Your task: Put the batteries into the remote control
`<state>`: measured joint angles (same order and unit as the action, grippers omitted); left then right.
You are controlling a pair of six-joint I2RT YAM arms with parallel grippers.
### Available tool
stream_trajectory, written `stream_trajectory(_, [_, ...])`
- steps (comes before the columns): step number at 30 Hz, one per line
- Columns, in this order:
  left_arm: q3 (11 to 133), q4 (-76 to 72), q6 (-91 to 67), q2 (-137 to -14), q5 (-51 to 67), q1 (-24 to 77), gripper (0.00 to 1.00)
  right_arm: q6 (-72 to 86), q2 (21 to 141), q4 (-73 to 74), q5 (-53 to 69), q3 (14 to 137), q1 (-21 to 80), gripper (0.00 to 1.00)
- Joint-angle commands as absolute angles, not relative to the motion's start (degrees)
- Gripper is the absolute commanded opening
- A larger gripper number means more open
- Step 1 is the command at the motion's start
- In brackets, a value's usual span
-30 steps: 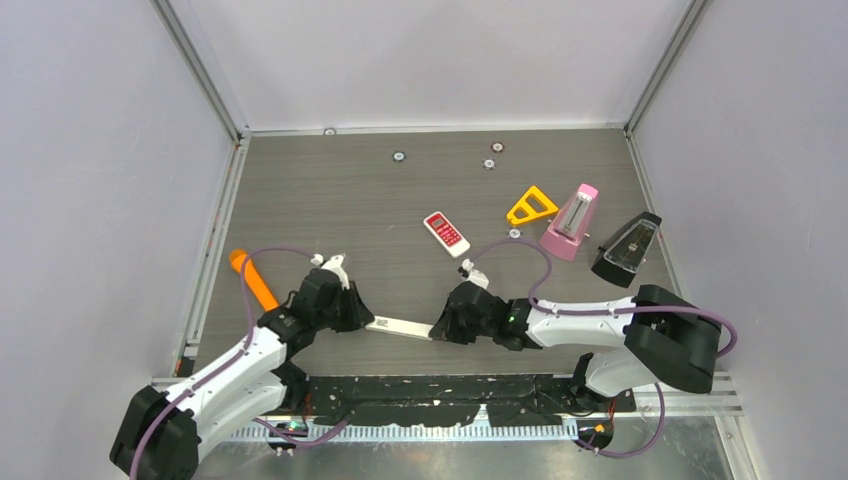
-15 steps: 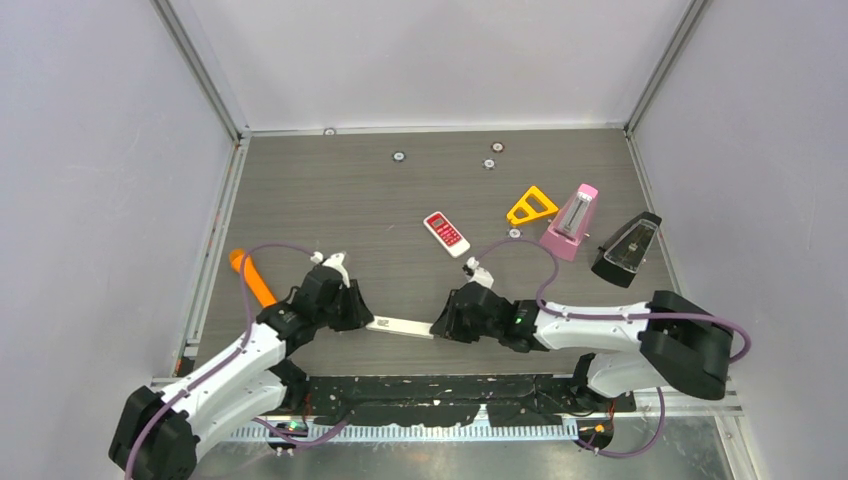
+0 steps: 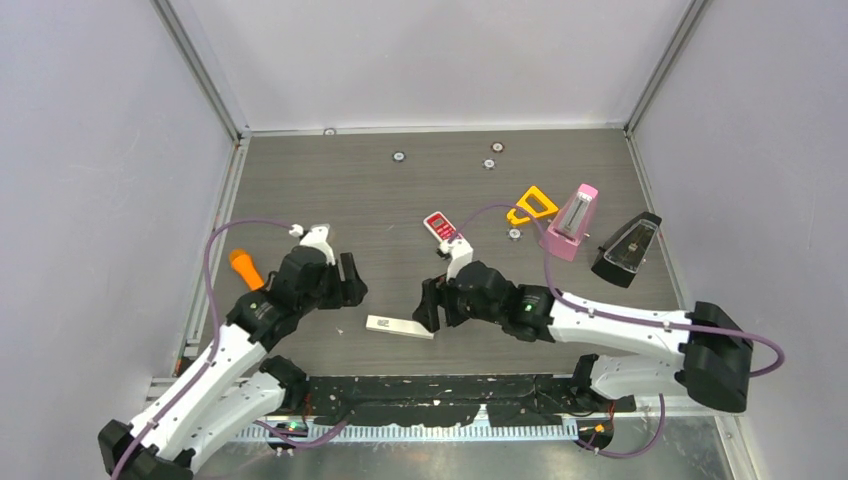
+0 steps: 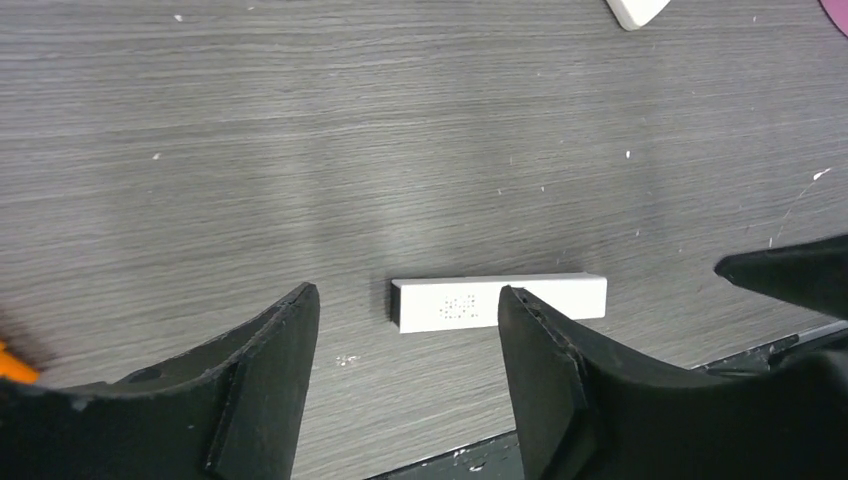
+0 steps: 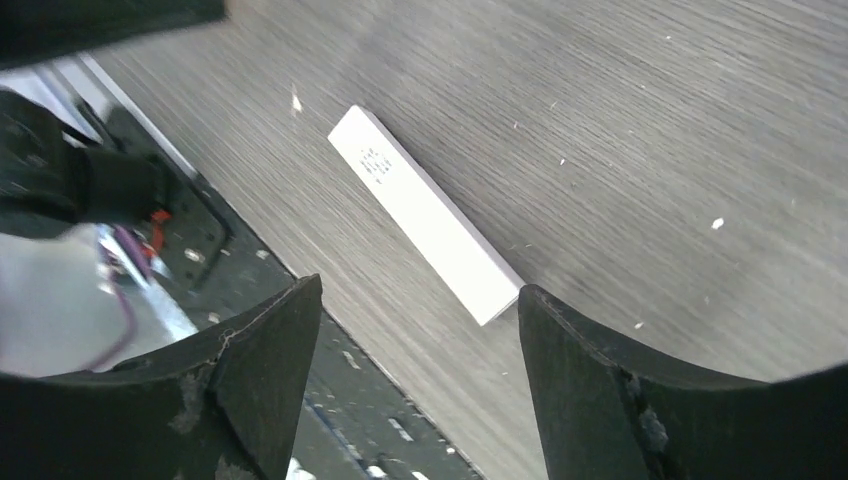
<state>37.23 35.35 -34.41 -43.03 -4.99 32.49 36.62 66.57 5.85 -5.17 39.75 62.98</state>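
The white remote (image 3: 399,327) lies flat on the grey wood-grain table (image 3: 330,190) close to its near edge, between the two grippers. It is a slim, square-edged bar with a small dark printed patch toward its left end; no buttons or battery cover can be made out on the face that shows. The left gripper (image 3: 351,282) is spread wide with nothing in it, and in its wrist view one black finger hides part of the remote's near edge. The right gripper (image 3: 428,308) is likewise well open and holds nothing, the remote lying clear of its fingers. An orange stick (image 3: 243,267) at left is half hidden under the left arm. The right wrist covers the near end of a small red keypad (image 3: 441,228). Farther right stand a yellow triangle (image 3: 531,205), a pink metronome (image 3: 572,222) and a black one (image 3: 626,250).
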Motion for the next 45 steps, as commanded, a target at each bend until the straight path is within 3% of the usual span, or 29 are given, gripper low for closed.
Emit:
stream_trajectory(1, [39.8,41.4,-33.6,-36.6,-9.0,32.2,0.69,17.8,72.8,5.6,-1.9,43.1,64.2,0.78])
stream_trajectory(7, [41.2,46.1,-34.7,-27.4,-12.2,32.2,0.76,2.7,84.4,9.9,1.1,48.9,65.7,0.8])
stream_trajectory(16, [42.3,49.1,-34.8,-22.3,-12.5,32.2,0.79,-3.0,93.5,11.2,2.3,53.6,66.8,0.74])
stream_trajectory(18, [42.4,49.6,-34.7,-21.9,-12.4,32.2,0.79,-3.4,95.2,11.5,1.1,54.2,67.3,0.68])
stream_trajectory(25, [43.6,51.0,-34.6,-21.5,-12.6,32.2,0.81,-2.9,97.1,9.9,-4.5,54.3,68.6,0.28])
stream_trajectory(29, [44.1,51.7,-35.3,-21.7,-12.8,32.2,0.8,1.3,95.3,8.4,-9.7,54.5,67.6,0.19])
stream_trajectory(38, [46.1,56.0,-35.9,-23.5,-8.9,32.2,0.85,9.0,96.5,8.8,-17.1,59.0,56.4,0.19])
stream_trajectory(41, [46.9,58.0,-36.4,-25.0,-6.9,32.2,0.99,6.4,99.3,8.2,-16.5,62.1,53.7,0.19])
stream_trajectory(45, [46.9,60.4,-38.6,-26.9,-5.5,32.2,1.0,3.6,104.8,9.1,-15.0,67.1,52.9,0.19])
